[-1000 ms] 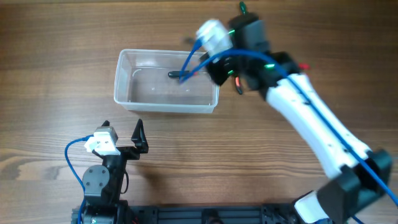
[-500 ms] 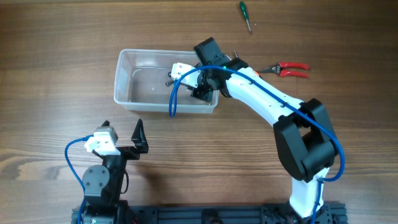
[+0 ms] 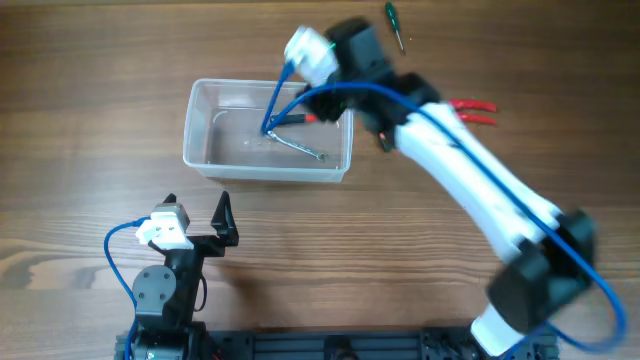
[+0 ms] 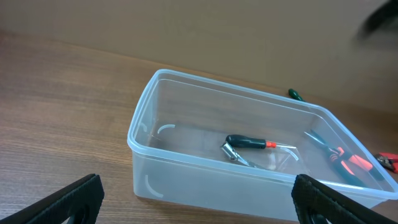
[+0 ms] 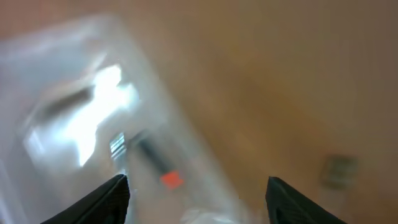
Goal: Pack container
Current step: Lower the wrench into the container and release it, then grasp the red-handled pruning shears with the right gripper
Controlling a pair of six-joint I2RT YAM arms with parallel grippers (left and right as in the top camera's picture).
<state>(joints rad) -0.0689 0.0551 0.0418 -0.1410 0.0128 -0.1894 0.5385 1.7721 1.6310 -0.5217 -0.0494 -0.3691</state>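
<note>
Top-centre of the table [image 3: 80,80]: container [image 3: 196,150] sits flat, open side up. Inside, a black-handled tool with a red collar [image 4: 249,142] lies near the middle; an orange-and-black tool [image 4: 341,160] lies outside, beyond the right end wall. Right gripper [image 5: 196,200] hovers above the container's far right corner, fingers spread, nothing between them; its view is blurred. Left gripper [image 4: 199,198] sits near the front edge, well apart from the container, fingers spread, empty. Red pliers [image 3: 472,111] and green screwdriver [image 3: 394,22] lie outside the container.

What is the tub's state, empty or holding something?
Holding something. A black-handled tool lies flat on the floor of the tub, visible through its clear wall in the left wrist view.
</note>
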